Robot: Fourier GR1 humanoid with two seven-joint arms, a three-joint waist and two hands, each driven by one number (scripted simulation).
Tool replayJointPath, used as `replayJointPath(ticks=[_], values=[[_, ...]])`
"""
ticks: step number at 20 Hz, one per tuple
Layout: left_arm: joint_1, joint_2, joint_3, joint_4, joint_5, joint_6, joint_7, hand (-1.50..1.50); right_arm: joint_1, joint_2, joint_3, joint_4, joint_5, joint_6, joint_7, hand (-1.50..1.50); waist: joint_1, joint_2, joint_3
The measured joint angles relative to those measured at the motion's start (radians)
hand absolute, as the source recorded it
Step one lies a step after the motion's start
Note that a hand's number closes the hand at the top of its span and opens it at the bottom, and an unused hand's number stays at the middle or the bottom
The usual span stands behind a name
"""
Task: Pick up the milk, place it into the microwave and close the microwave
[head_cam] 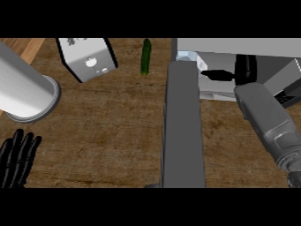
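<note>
Right hand (234, 73) was reaching into the open microwave (244, 46), past its door (182, 128); couldn't tell its grip or where the milk was. Left hand (13, 161) rested open at lower left. Cucumber (145, 56) lay on the counter (107, 123).

Lighting evenly and dimly, casting only faint shadows on the counter (114, 132); showing no glare, blurring nothing near or far.
</note>
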Motion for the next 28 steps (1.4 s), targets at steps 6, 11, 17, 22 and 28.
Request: replayJointPath(ticks=[6, 11, 17, 22, 28], values=[[0.000, -0.011, -0.013, -0.002, -0.014, 0.008, 0.009, -1.50, 0.012, -0.037, -0.034, -0.009, -0.029, 0.044, -0.042, -1.50, -0.008, -0.003, 0.000], [0.012, -0.029, -0.048, 0.002, -0.048, 0.021, 0.002, -1.50, 0.021, -0.062, -0.063, -0.013, -0.061, 0.168, -0.077, -1.50, -0.015, -0.006, 0.000], [0.042, -0.051, -0.104, -0.013, -0.082, 0.038, 0.006, -1.50, 0.050, -0.060, -0.095, -0.024, -0.103, 0.296, -0.114, -1.50, -0.021, -0.016, -0.005], [0.056, -0.054, -0.113, -0.013, -0.079, 0.039, -0.008, -1.50, 0.088, -0.040, -0.106, -0.036, -0.123, 0.375, -0.154, -1.50, -0.027, -0.023, -0.010], [0.063, -0.055, -0.126, -0.011, -0.086, 0.044, -0.014, -1.50, 0.154, -0.009, -0.099, -0.054, -0.135, 0.482, -0.182, -1.50, -0.041, -0.034, -0.014]])
